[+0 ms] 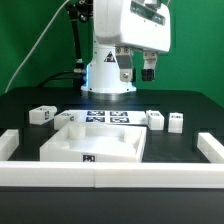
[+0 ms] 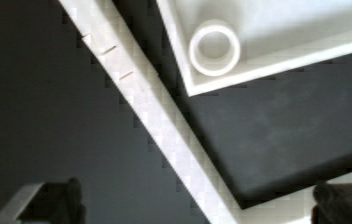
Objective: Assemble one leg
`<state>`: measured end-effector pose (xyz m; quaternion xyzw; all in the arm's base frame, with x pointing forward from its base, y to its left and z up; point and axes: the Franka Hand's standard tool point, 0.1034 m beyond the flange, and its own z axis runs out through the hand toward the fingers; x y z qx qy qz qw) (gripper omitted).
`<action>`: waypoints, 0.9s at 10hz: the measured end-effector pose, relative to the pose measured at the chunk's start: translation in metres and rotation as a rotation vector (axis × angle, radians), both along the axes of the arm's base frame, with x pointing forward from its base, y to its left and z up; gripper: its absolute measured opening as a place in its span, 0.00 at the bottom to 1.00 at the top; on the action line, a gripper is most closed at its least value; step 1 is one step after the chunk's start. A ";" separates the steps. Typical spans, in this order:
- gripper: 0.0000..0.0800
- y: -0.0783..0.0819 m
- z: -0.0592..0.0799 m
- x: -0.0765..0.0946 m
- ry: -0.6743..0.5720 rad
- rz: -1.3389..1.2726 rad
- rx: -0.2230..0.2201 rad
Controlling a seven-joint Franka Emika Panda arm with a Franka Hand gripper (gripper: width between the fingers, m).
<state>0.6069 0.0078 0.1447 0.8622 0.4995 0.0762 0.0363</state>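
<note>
Several stubby white legs with square tags stand on the black table: two at the exterior view's left [image 1: 42,115] [image 1: 68,120] and two at its right [image 1: 155,119] [image 1: 176,122]. The large flat white panel [image 1: 90,142] lies in front of them; its corner with a round hole [image 2: 214,46] shows in the wrist view. My gripper [image 1: 148,70] hangs high above the table, near the panel's right end, touching nothing. In the wrist view its dark fingertips [image 2: 52,202] stand wide apart with nothing between them [image 2: 194,205]. No leg shows in the wrist view.
The marker board [image 1: 108,118] lies flat behind the panel. A low white rail [image 1: 110,176] runs along the front, with end pieces at the left [image 1: 8,142] and right [image 1: 208,147]. A white strip [image 2: 155,115] crosses the wrist view. The robot base [image 1: 108,75] stands behind.
</note>
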 end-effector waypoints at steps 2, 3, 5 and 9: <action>0.81 0.000 0.000 0.000 0.000 0.000 0.000; 0.81 0.000 0.000 0.000 0.000 0.000 0.000; 0.81 0.000 0.000 0.000 0.001 0.001 -0.001; 0.81 0.005 -0.002 -0.004 0.006 -0.016 0.001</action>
